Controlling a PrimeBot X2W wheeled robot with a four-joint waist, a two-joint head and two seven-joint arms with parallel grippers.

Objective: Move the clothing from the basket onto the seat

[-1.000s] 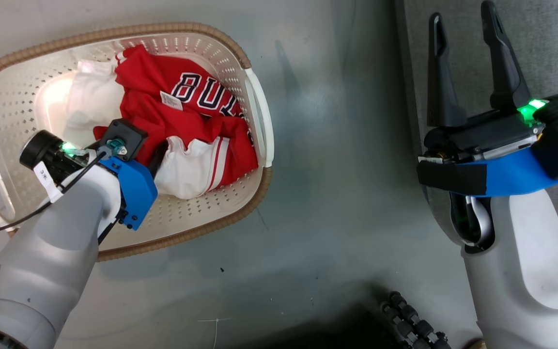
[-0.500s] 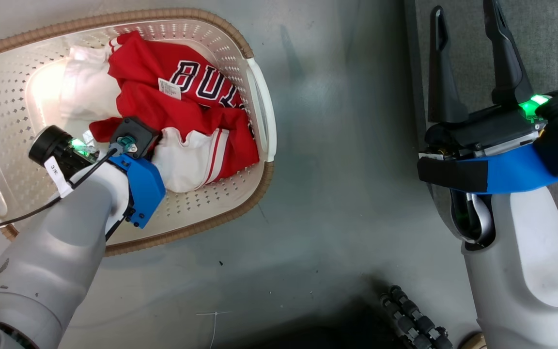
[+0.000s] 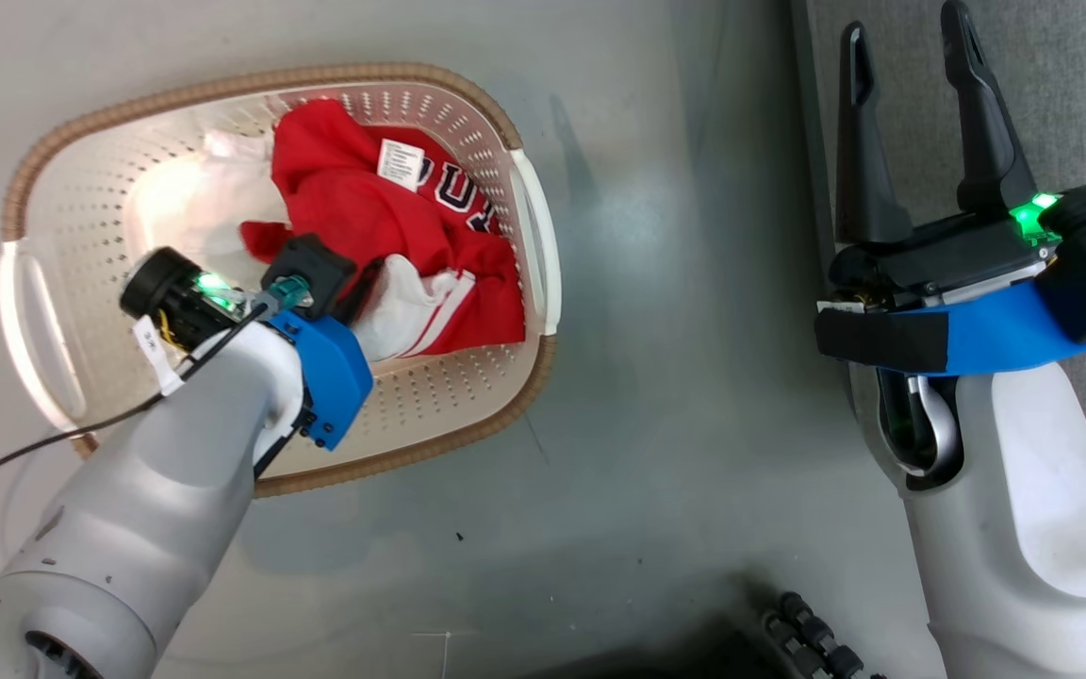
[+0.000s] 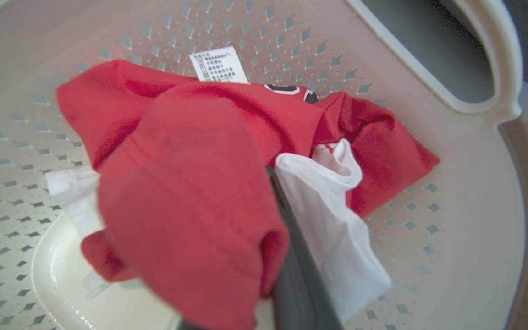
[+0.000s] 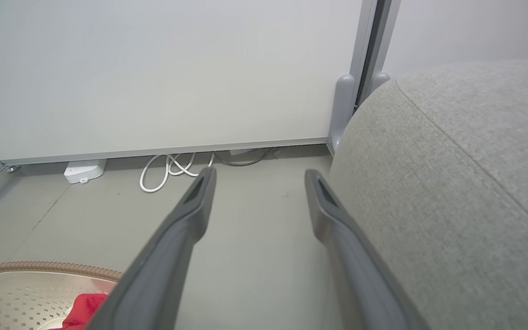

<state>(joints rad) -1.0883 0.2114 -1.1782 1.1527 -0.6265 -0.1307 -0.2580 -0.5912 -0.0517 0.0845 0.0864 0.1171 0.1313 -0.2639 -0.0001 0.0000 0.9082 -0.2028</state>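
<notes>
The cream basket [image 3: 43, 311] with a brown rim stands on the floor at the left. Inside it lies the red clothing [image 3: 354, 203], with white panels, dark lettering and a white label. My left gripper [image 3: 364, 288] reaches down into the basket and is shut on a bunched fold of the red clothing [image 4: 186, 201]. That fold drapes over one finger, and a dark finger [image 4: 291, 261] shows beside a white panel [image 4: 332, 229]. My right gripper [image 3: 903, 38] stands open and holds nothing, at the edge of the grey seat [image 3: 1071, 94]. The wrist view shows that right gripper [image 5: 259, 174] beside the seat [image 5: 452, 183].
Bare grey floor [image 3: 675, 330] lies between the basket and the seat. A black ridged hose [image 3: 816, 632] sits at the bottom edge. Ahead of the right gripper, a white wall panel [image 5: 154, 68] has a coiled white cable [image 5: 172, 169] and a small white box [image 5: 84, 170] at its foot.
My left gripper has shut on the red clothing, and the fabric has gathered toward it, folding over part of the lettering. The head view has shifted. The right gripper stays open.
</notes>
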